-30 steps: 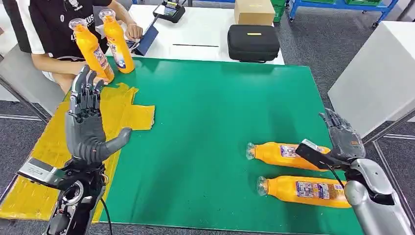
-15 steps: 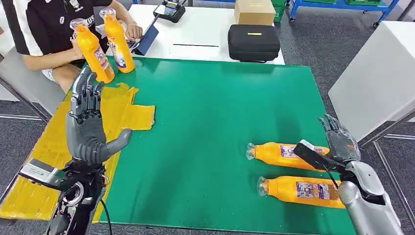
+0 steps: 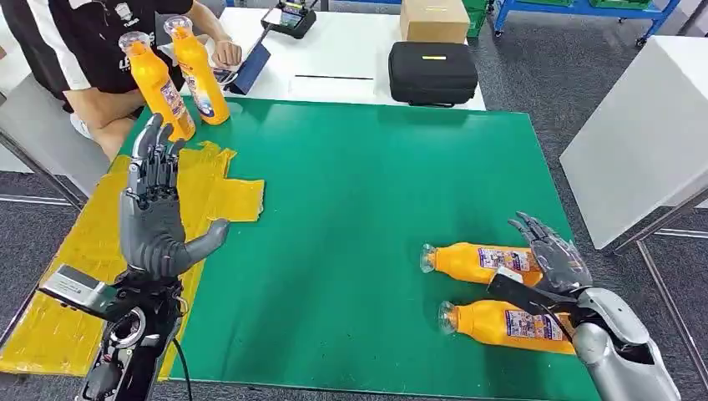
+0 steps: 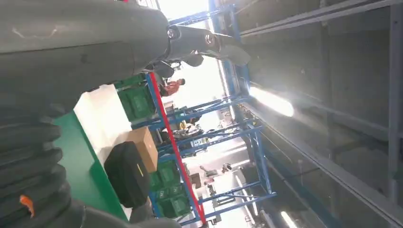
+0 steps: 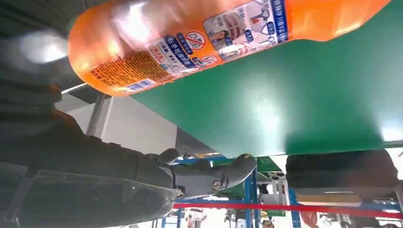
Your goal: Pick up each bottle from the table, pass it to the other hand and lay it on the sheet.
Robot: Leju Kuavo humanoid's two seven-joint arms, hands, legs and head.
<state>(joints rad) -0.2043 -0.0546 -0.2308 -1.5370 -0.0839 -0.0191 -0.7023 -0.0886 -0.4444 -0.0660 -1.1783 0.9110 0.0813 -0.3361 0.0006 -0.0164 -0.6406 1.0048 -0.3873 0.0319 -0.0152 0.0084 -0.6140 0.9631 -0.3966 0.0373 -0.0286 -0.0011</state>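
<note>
Two bottles lie on the green table under spread, empty fingers: the right hand hovers over the farther bottle, with the nearer bottle just beside it toward 6 o'clock, close to the table's front edge. Open green lies toward 9 o'clock. The left hand stands upright, fingers apart, over the yellow sheet.

- My green table mat is plain, no pattern.
- On its left edge I see the yellow sheet.
- Two orange bottles lying on the mat carry blue-and-white printed labels.
- Two more orange bottles stand at the mat's far left corner.
- Beyond the mat: black case, tan box.
- My hands are dark grey: left hand, right hand.
</note>
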